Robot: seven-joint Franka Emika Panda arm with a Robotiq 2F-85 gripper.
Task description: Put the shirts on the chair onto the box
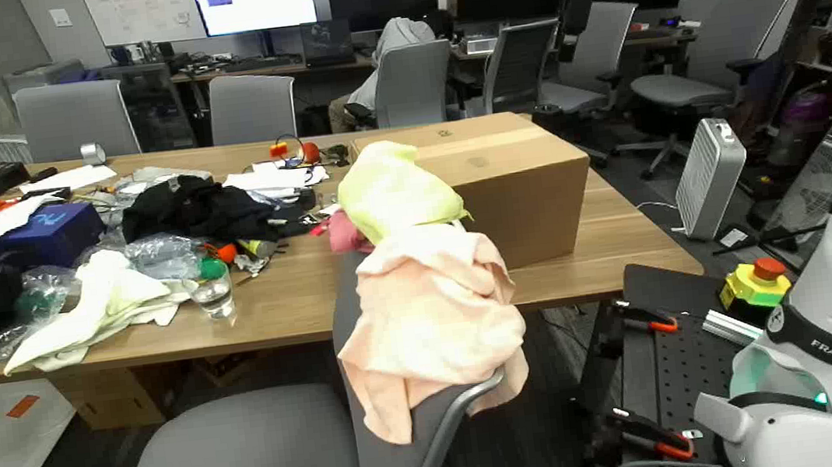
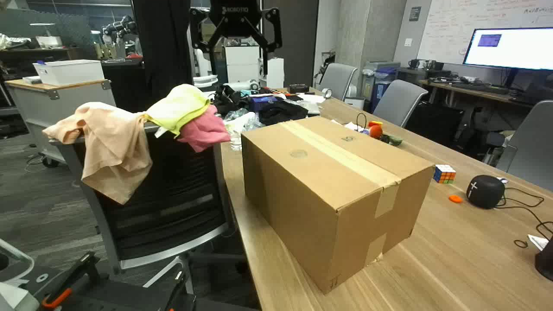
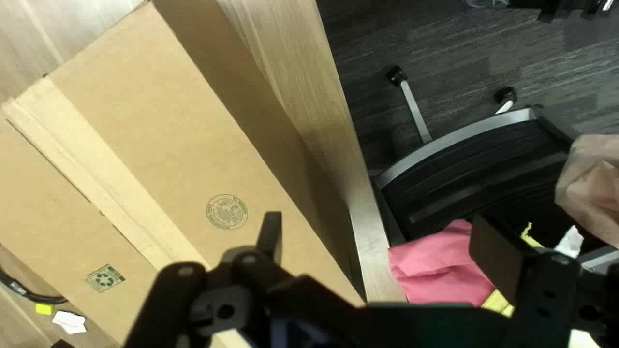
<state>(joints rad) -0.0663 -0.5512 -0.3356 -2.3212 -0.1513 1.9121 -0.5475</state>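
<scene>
"Robotiq gripper [image 3: 379, 241] is filling the wrist view from four to seven o'clock — jaws standing well apart, nothing being held between them."

"How far along is the job looking?"

"Barely begun, I'm judging. In an exterior view the mesh-backed chair [image 2: 173, 185] is bearing the whole visible load: a peach shirt [image 2: 114, 151] draping over its back at nine o'clock, a yellow shirt [image 2: 177, 108] and a pink shirt [image 2: 205, 129] bunching beside it near ten."

"So every transfer is waiting?"

"Seemingly — none of those shirts is resting on the cardboard box [image 2: 332, 185], which is sitting on the table [image 2: 432, 250] toward four o'clock there. Yellow and pink are touching, so lifting one could be dragging its neighbour."

"What is that box holding?"

"Nobody's seeing: tape [image 2: 340, 152] is running along its top seam, hiding any contents. Shirts are presumably going on top, not inside."

"Any other containers showing?"

"At nine o'clock in an exterior view, a drinking glass [image 1: 198, 283] is standing on that table, holding a clear liquid [image 1: 217, 299]. At ten o'clock in an exterior view, a white storage bin [image 2: 71, 72] is sitting on a cart [image 2: 88, 93], its inside not showing."
</scene>
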